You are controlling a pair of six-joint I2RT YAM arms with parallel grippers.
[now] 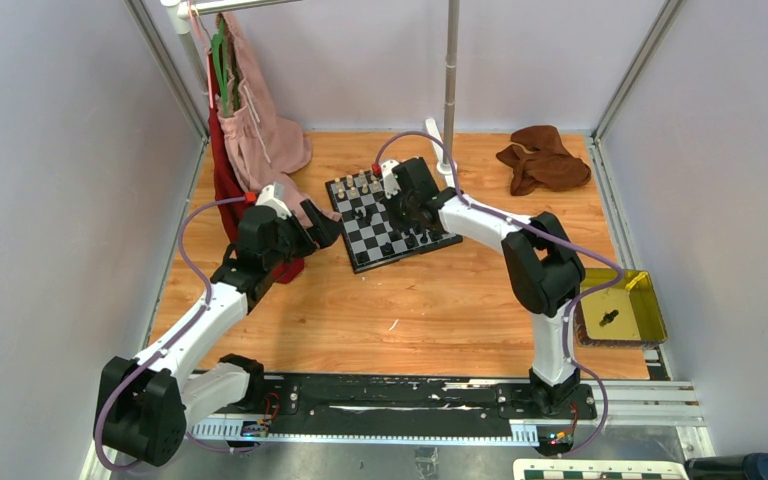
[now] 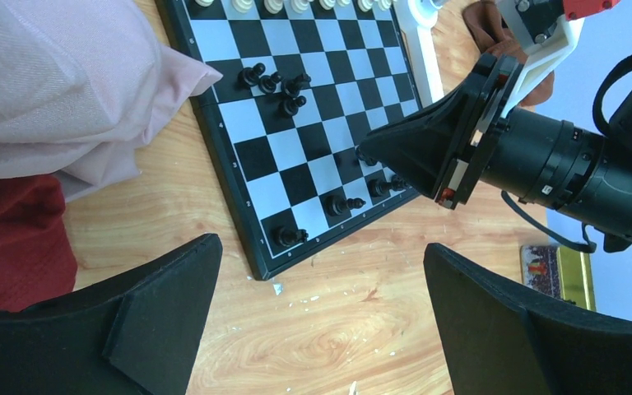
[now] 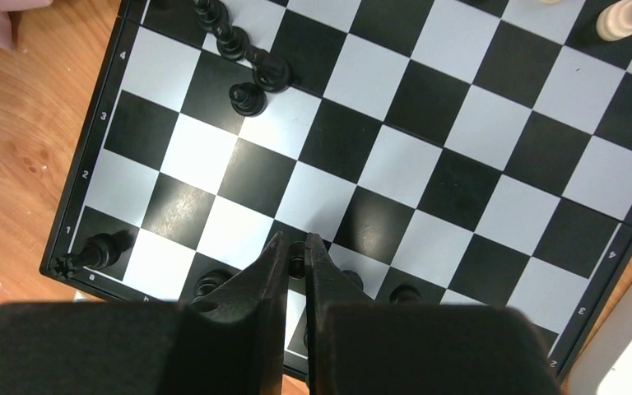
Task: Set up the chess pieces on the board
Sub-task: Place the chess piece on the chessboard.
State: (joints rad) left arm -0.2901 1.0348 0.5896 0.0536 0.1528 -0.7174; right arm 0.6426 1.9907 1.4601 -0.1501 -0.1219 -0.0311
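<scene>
Board (image 3: 395, 156), glossy black-and-white checks with a thin black border, set mid-way across the grained wooden table (image 1: 410, 310). Cream pieces (image 1: 358, 184) line the far row; black pieces (image 3: 247, 97) cluster near one edge. Right gripper (image 3: 296, 251) pinches a black piece (image 3: 296, 262) in the near row between narrow matte fingers. Left gripper (image 2: 321, 243) gapes wide, empty, above the wood beside the board.

Top external: fixed, high behind both arm bases, looking down over the whole worktop (image 1: 410, 310).
Left wrist: low, near, oblique across the board (image 2: 313, 177).
Right wrist: very close, steeply down onto board.
Shared by all three: board.
</scene>
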